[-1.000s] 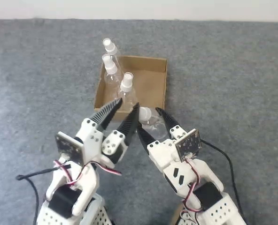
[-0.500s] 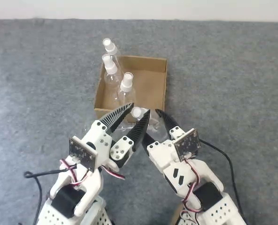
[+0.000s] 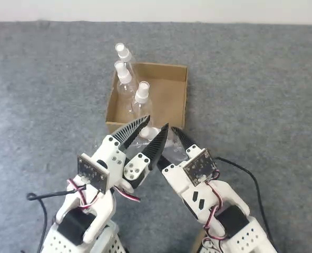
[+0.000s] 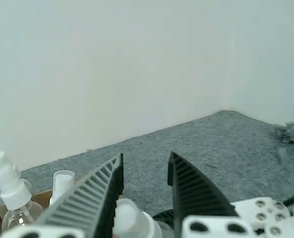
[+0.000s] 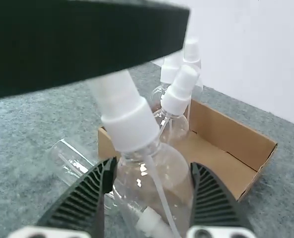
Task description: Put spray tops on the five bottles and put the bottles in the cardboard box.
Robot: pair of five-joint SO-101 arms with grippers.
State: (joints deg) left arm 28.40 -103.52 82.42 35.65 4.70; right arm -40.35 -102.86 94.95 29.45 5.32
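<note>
My right gripper (image 5: 149,198) is shut on a clear bottle (image 5: 152,178), held tilted just in front of the cardboard box (image 3: 164,89). The bottle's white spray top (image 3: 149,132) points toward my left gripper (image 3: 157,122). That gripper is open, its black fingers (image 4: 87,198) on either side of the spray top (image 4: 129,218). Three bottles with white tops (image 3: 125,75) stand at the box's left side, the farthest one (image 3: 123,51) at its back corner. A clear bottle (image 5: 70,158) lies on the carpet in front of the box, to its left.
Grey carpet (image 3: 261,95) covers the table, with open room to the right of the box and to the far left. A white wall (image 4: 137,64) rises behind. Cables (image 3: 35,197) trail beside both arm bases.
My left gripper has swung right and slightly back until its fingers flank the spray top. My right gripper has turned slightly with the bottle.
</note>
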